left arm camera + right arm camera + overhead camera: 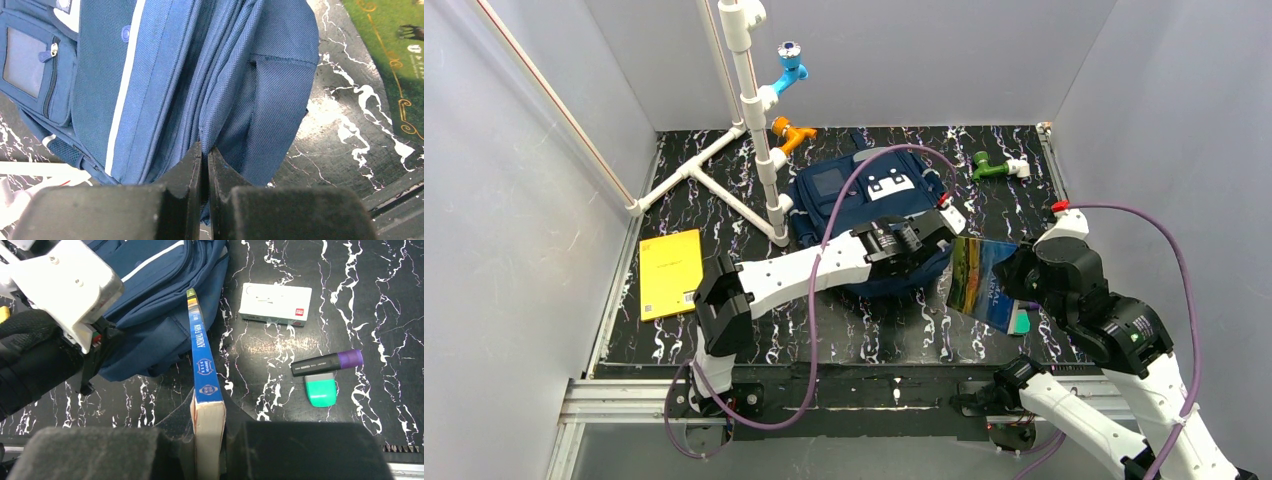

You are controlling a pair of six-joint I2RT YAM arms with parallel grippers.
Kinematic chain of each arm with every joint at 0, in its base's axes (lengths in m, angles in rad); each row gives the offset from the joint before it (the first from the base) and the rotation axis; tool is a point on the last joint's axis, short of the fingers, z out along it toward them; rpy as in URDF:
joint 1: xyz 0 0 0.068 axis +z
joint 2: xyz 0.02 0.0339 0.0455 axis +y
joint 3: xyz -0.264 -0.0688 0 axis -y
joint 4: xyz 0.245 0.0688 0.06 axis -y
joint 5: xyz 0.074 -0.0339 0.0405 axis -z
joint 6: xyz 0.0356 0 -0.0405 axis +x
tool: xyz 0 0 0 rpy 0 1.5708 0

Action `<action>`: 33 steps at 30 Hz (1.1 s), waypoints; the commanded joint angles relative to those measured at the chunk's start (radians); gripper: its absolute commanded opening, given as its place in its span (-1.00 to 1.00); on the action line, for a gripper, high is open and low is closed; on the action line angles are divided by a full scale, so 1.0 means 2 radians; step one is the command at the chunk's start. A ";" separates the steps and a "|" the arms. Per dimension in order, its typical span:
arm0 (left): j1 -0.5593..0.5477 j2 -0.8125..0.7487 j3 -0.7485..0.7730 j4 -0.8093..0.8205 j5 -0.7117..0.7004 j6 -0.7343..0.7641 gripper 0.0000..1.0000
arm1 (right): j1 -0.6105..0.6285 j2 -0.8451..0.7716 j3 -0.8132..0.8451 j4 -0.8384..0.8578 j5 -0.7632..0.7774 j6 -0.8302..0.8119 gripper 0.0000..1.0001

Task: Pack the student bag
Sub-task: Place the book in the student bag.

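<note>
The navy-blue student bag [854,195] lies in the middle of the table, its white dotted patch up. My left gripper [949,222] is shut on a fold of the bag's fabric [210,120] at its right edge and holds it up. My right gripper [1014,270] is shut on a blue-spined book [202,360], held on edge just right of the bag, its far corner at the bag's side. The book's green cover [979,280] shows in the top view and in the left wrist view [395,45].
A yellow notebook [671,272] lies at the left. A white box [275,303], a purple-capped marker [327,363] and a green eraser [321,392] lie right of the book. A white pipe stand [754,120] with blue and orange fittings stands left of the bag; a green fitting [994,168] lies at the back right.
</note>
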 commanded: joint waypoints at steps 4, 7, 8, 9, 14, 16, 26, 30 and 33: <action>0.008 -0.073 0.025 0.016 0.032 -0.017 -1.00 | -0.002 -0.009 0.015 0.039 -0.021 0.009 -0.97; 0.014 -0.076 0.030 0.016 0.063 -0.045 -1.00 | -0.002 -0.014 0.004 0.047 -0.048 0.020 -0.97; 0.017 -0.076 0.029 0.016 0.065 -0.055 -1.00 | -0.002 -0.016 0.000 0.049 -0.057 0.024 -0.97; 0.022 -0.077 0.028 0.016 0.069 -0.063 -1.00 | -0.002 -0.017 -0.003 0.051 -0.067 0.030 -0.97; 0.049 -0.088 0.026 0.018 0.094 -0.096 -1.00 | -0.002 -0.025 -0.015 0.045 -0.096 0.055 -0.97; 0.062 -0.098 0.018 0.029 0.132 -0.109 -1.00 | -0.002 -0.028 -0.018 0.043 -0.103 0.062 -0.97; 0.071 -0.169 -0.033 0.126 0.170 -0.070 -1.00 | -0.002 -0.057 -0.111 0.128 -0.182 0.214 -0.97; 0.071 -0.173 -0.016 0.108 0.175 -0.061 -1.00 | -0.002 -0.058 -0.151 0.213 -0.175 0.288 -0.97; 0.071 -0.172 -0.011 0.103 0.181 -0.066 -1.00 | -0.002 -0.042 -0.158 0.269 -0.151 0.330 -0.97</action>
